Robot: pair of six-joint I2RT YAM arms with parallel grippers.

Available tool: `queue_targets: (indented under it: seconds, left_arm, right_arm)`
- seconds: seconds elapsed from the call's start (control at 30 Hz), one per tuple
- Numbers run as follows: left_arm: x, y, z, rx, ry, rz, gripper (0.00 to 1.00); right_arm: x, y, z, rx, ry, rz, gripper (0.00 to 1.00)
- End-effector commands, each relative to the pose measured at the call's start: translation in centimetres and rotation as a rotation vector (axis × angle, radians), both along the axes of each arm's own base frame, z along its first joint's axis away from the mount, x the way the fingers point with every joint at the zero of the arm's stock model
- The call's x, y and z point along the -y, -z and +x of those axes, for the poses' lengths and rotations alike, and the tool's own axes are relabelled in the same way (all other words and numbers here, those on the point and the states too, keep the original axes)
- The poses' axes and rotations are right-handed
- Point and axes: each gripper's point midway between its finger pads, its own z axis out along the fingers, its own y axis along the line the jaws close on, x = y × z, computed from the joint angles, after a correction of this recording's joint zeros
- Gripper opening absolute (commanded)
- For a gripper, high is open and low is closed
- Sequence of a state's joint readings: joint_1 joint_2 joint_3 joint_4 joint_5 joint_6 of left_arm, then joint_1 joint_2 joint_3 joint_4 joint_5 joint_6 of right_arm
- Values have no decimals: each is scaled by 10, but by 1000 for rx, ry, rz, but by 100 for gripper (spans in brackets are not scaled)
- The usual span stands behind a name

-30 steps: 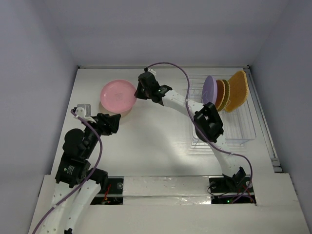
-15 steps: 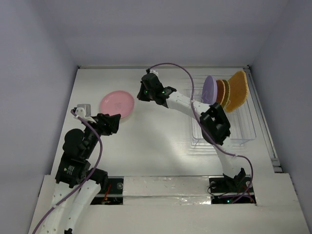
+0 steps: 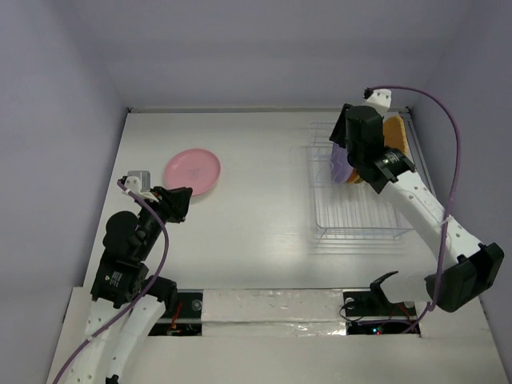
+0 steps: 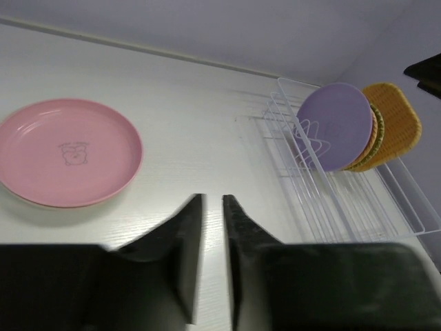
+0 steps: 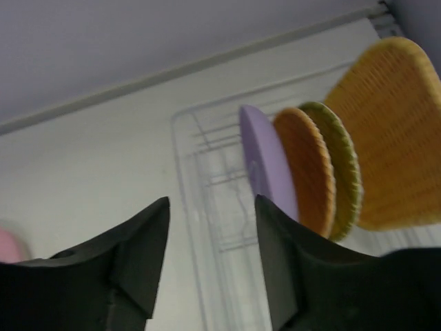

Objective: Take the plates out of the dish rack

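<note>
A pink plate (image 3: 192, 170) (image 4: 69, 153) lies flat on the table's left side. The dish rack (image 3: 364, 212) (image 4: 324, 200) (image 5: 207, 200) stands at the right. At its far end a lavender plate (image 5: 265, 162) (image 4: 336, 134), an orange-brown round plate (image 5: 306, 172), a yellow-green rimmed one (image 5: 342, 169) and a squarish orange woven plate (image 5: 389, 152) (image 3: 394, 136) stand upright. My right gripper (image 3: 346, 148) (image 5: 210, 203) hovers open over the rack just left of the lavender plate, holding nothing. My left gripper (image 3: 178, 198) (image 4: 212, 207) is shut and empty, near the pink plate's front edge.
White walls enclose the table on the left, back and right. A small grey camera (image 3: 138, 178) sits on the left gripper. The rack's near slots (image 3: 360, 220) hold nothing. The right arm's elbow (image 3: 468, 276) sticks out at the table's near right.
My right arm let go of the pink plate on the left, swung back over the rack and opened. The left gripper's jaws closed.
</note>
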State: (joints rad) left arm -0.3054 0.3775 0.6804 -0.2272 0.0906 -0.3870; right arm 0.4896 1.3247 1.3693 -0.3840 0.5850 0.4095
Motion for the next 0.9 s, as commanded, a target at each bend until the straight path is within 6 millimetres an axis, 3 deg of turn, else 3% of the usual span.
queue_targets:
  seconds: [0.0,0.1,0.17,0.3,0.4,0.47,0.53,0.67,0.7,0.87]
  left_arm:
    - [3,-9,3,39,12,-9,19]
    - [2,-9,3,39,9,-9,36]
    - [1,-10,2,40,6,-9,39]
    - [2,-9,3,39,9,-9,39]
    - [2,-9,3,38,11,-7,39]
    - [3,-10,3,40,12,-9,39]
    - [2,-11,2,43,12,-9,39]
    - [2,-12,1,48,12,-9,39]
    - [2,-12,1,48,14,-10,39]
    - [2,-13,0,54,12,-12,39]
  right_arm:
    - [42,58,-11,-229,65,-231,61]
    - [53,71,-2,-307,78,-281,62]
    - [55,80,3,-350,67,-312,62]
    - [69,95,17,-423,131,-386,58]
    - [73,93,20,-418,162,-407,55]
    - [75,91,22,-412,169,-419,50]
    - [79,90,22,-421,193,-444,39]
    - [85,94,23,-460,202,-508,36]
    - [84,94,25,-466,202,-513,30]
    - [84,93,27,-491,195,-536,29]
